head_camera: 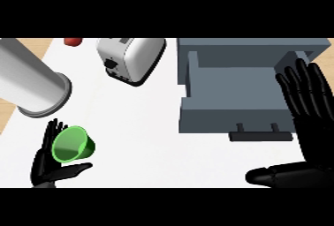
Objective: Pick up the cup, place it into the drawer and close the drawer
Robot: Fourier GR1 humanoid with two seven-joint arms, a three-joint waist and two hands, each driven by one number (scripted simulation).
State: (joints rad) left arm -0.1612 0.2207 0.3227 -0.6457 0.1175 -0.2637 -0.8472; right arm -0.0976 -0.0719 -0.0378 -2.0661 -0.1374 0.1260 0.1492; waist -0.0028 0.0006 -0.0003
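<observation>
- Cup (73, 145), green, sits at lower left of the frame, standing on the table within the open left hand (51, 165), fingers behind it and thumb in front, seemingly ready to be grasped.
- Drawer (228, 88) at upper right stands pulled open, handle (260, 136) toward the robot, likely awaiting the cup.
- Right hand (306, 114) rests at right edge, fingers straight and spread.
- Toaster (130, 57) lies at upper centre.
</observation>
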